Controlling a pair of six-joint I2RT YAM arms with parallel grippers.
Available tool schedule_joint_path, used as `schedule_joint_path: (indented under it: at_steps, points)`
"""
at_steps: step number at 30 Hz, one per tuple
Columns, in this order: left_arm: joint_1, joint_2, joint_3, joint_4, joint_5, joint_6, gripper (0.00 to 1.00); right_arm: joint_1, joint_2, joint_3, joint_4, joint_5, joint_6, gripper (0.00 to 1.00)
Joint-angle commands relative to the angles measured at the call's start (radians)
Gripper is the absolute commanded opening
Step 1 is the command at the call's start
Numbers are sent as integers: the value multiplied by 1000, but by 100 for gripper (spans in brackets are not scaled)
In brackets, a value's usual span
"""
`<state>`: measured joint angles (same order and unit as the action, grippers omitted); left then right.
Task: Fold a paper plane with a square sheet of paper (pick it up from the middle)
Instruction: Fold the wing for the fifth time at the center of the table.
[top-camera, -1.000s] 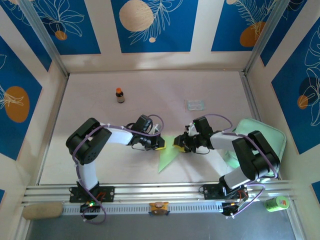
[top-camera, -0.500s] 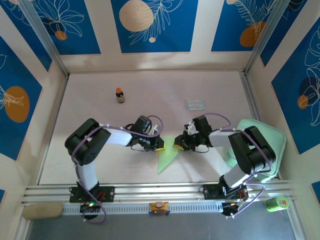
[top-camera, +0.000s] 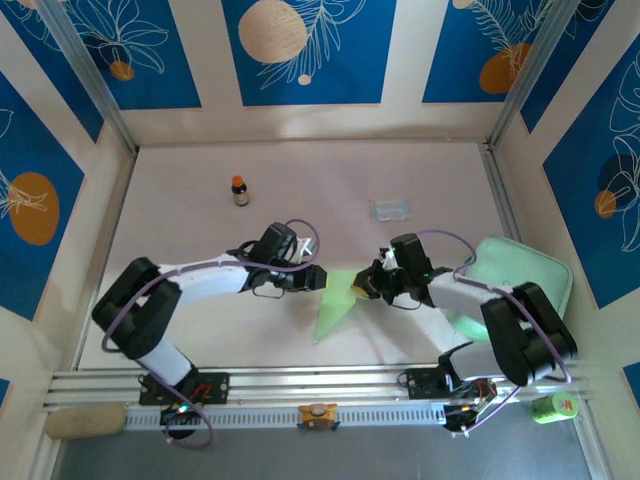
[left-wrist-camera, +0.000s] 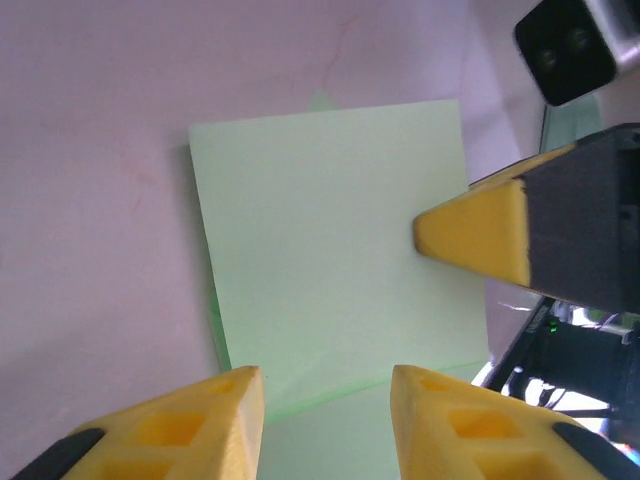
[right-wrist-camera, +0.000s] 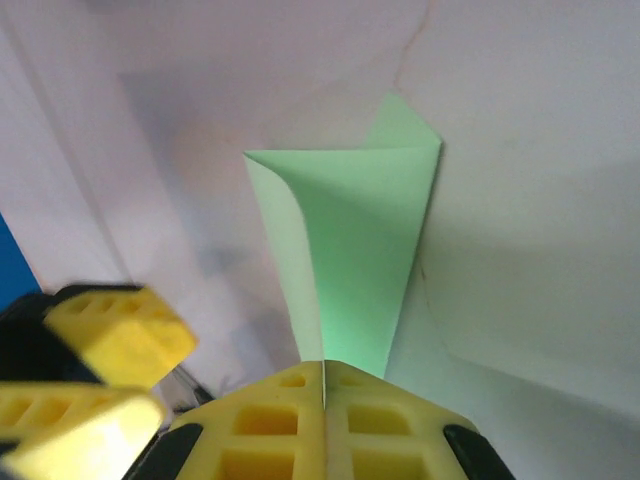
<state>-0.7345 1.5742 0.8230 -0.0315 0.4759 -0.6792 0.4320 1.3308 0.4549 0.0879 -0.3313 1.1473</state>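
**Left arm stretches out, left pincer lets go; right pincer keeps the paper**

Stretched out low across the table (top-camera: 200, 170) now, the left arm has dropped its elbow toward the near left since a second ago. Its left gripper (top-camera: 321, 279) has gone from closed to partly open. The right gripper (top-camera: 357, 286) has closed over the same second, and the sheet of paper (top-camera: 333, 308) lies where it did.

That sheet, folded to a pale green wedge, sits at the table's near middle, its narrow end toward the arm bases. Its wide end lies between the two pincers.

From the left wrist, the left gripper (left-wrist-camera: 325, 405) stands with a moderate gap between its yellow fingers (left-wrist-camera: 195, 425) and nothing between them. The sheet of paper (left-wrist-camera: 330, 250) spreads just ahead of them. Whether the tips touch it I cannot tell. The right pincer's yellow tip meets the sheet's right edge.

From the right wrist, the right gripper (right-wrist-camera: 324, 395) is closed tight, with the sheet of paper (right-wrist-camera: 355, 250) pinched at its seam and curling up ahead of it.
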Motion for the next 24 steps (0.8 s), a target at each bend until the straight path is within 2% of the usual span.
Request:
schedule_joint_path:
  at_steps: [1,6,13,17,24]
  points:
    - [-60,-64,29,-138,-134,161,41,31,-64,-19,-47,134,191,0]
    - [-195,-93,24,-176,-261,266,48,54,-74,-26,-59,176,270,0]
    - [-378,-44,59,-253,-491,342,50,62,-45,-21,-37,159,272,0]
    - [-440,-20,81,-291,-632,372,50,62,-55,-19,-46,163,272,0]
    - [-505,45,128,-319,-744,397,44,62,-70,-23,-47,168,285,0]
